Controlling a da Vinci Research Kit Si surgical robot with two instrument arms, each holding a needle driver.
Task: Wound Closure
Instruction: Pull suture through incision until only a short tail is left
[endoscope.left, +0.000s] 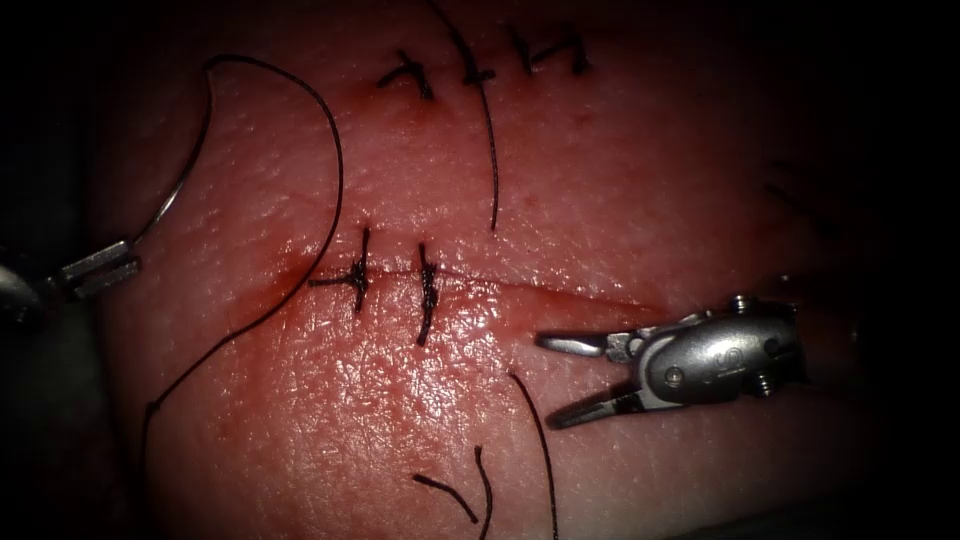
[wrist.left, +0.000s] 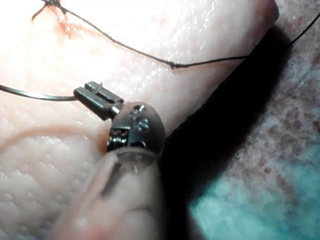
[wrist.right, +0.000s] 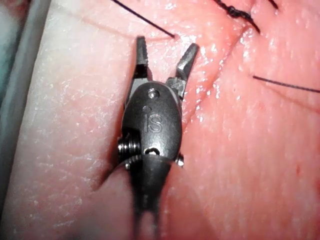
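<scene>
The horizontal cut (endoscope.left: 520, 285) across the glistening pink pork-belly tissue (endoscope.left: 380, 390) serves as the landmark. The left arm's slim steel needle driver (endoscope.left: 100, 270), well out past the cut's left end, has its jaws clamped on the thin curved steel needle (endoscope.left: 185, 180) near one end of its curve. The needle arcs clear above the cut and out of the tissue, probably lifted so the trailing thread does not tangle. The dark thread (endoscope.left: 330, 170) runs from the needle's far end down past the left of the cut's leftmost stitch and over the tissue's edge. The right arm's rounded steel needle driver (endoscope.left: 560, 380) lies just below the cut's right, unstitched stretch, jaws spread wide and holding nothing, seemingly in waiting. Two dark stitches (endoscope.left: 395, 285) cross the cut. Three cut thread pieces (endoscope.left: 500, 470) lie below it.
</scene>
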